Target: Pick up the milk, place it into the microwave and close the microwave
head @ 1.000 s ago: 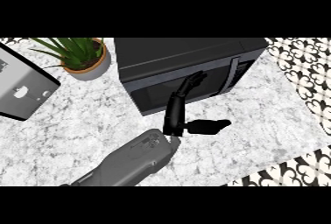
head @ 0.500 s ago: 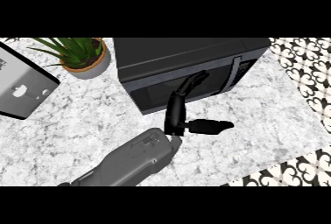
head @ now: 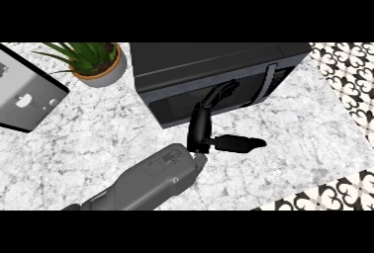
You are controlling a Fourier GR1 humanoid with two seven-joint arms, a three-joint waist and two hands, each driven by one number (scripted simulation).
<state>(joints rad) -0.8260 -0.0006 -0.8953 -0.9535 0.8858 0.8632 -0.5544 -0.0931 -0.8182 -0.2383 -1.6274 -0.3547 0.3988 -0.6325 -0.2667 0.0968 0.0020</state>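
Pressing straight fingers of our left hand (head: 199,129) against the microwave (head: 211,74) door, which looked shut, we saw no milk, presumably inside.

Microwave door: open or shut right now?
Shut. The microwave door lies flush across its front, with the hand's straight fingers against it.
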